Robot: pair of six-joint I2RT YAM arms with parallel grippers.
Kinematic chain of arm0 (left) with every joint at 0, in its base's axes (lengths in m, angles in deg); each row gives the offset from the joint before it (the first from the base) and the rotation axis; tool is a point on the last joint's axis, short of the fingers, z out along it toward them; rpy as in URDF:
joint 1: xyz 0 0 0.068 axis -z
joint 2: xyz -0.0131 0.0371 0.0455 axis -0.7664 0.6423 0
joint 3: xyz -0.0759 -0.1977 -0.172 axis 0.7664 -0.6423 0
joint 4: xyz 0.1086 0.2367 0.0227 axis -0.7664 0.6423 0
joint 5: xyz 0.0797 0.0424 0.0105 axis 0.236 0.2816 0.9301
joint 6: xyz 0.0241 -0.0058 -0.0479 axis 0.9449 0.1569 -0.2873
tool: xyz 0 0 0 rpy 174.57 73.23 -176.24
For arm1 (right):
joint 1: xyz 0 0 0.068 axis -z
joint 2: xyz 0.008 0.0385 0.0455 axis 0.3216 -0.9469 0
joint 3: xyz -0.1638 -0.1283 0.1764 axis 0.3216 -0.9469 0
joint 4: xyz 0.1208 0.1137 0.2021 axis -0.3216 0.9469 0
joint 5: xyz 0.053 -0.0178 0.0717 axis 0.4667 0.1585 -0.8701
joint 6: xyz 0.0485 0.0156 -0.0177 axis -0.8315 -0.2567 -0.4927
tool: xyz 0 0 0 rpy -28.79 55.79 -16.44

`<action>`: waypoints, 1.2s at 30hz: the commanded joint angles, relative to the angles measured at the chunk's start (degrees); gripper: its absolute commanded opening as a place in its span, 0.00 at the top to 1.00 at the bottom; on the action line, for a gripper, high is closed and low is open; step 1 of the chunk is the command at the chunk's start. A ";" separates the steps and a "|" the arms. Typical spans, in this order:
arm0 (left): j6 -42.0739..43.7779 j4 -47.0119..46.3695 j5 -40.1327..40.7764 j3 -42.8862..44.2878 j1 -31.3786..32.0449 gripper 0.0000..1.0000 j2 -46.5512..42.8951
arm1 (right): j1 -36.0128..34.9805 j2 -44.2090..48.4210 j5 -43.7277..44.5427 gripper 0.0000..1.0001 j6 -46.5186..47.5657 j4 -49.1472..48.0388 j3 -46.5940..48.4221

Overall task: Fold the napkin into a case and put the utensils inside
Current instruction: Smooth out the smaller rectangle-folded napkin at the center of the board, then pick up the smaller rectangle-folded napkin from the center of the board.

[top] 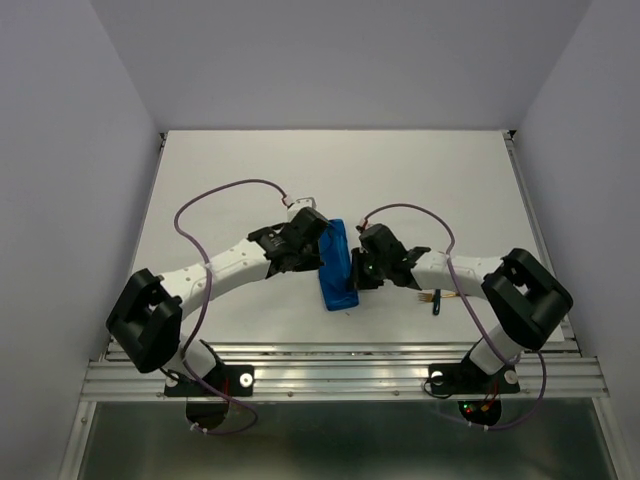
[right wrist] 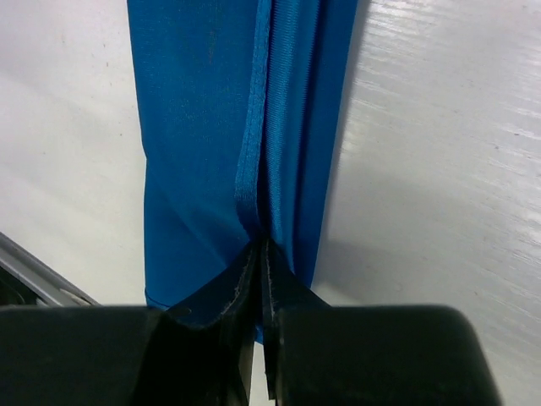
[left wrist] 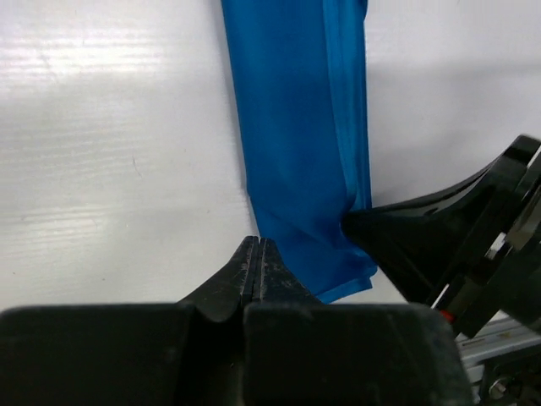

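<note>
Napkin (top: 338, 266) folded into a narrow strip, left gripper (left wrist: 257, 247) closed tight at its 9 o'clock edge, right gripper (right wrist: 261, 249) pinching its 3 o'clock hem, utensils (top: 434, 298) at 4 o'clock.

A: Napkin (top: 338, 265) colour?
B: Bright royal blue, plain, no print; hem stitching the same blue.
A: Table (top: 240, 180)?
B: White, faint streaky grain.
A: Utensils (top: 434, 298)?
B: Gold-coloured heads, dark handles.
A: Arms (top: 240, 262)?
B: White links, black joints, purple cables (top: 215, 195).
</note>
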 commanded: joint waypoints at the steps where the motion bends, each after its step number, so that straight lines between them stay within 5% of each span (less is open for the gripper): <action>1: -1.28 9.85 13.44 12.83 3.03 1.00 7.30 | -0.30 6.17 6.73 0.89 -2.00 0.34 1.30; 3: -3.39 14.78 16.72 19.23 3.83 1.00 10.66 | -0.30 9.26 10.43 0.85 -2.27 0.96 1.13; 6: -4.01 14.71 17.09 23.56 4.45 1.00 14.18 | 2.06 14.63 17.12 0.62 -2.88 1.66 -0.27; 15: -7.52 10.47 10.84 27.34 6.73 0.90 21.12 | 21.39 14.91 10.02 0.32 0.54 2.72 -3.00; 16: -8.39 11.53 11.19 28.58 7.26 0.76 23.92 | 22.19 14.38 9.58 0.31 0.63 2.72 -3.26; 19: -10.77 14.34 13.91 33.06 10.15 0.60 28.41 | 24.30 14.03 8.08 0.29 1.16 2.63 -3.88; 23: -13.14 17.33 17.59 35.53 11.04 0.59 31.84 | 24.31 14.73 6.08 0.29 1.42 2.63 -4.14; 25: -14.90 20.41 20.41 36.76 11.57 0.45 33.16 | 24.31 14.99 5.80 0.29 1.60 2.63 -4.32; 36: -15.70 24.45 26.22 42.12 14.20 0.48 36.51 | 24.31 14.90 3.77 0.29 1.33 2.54 -4.32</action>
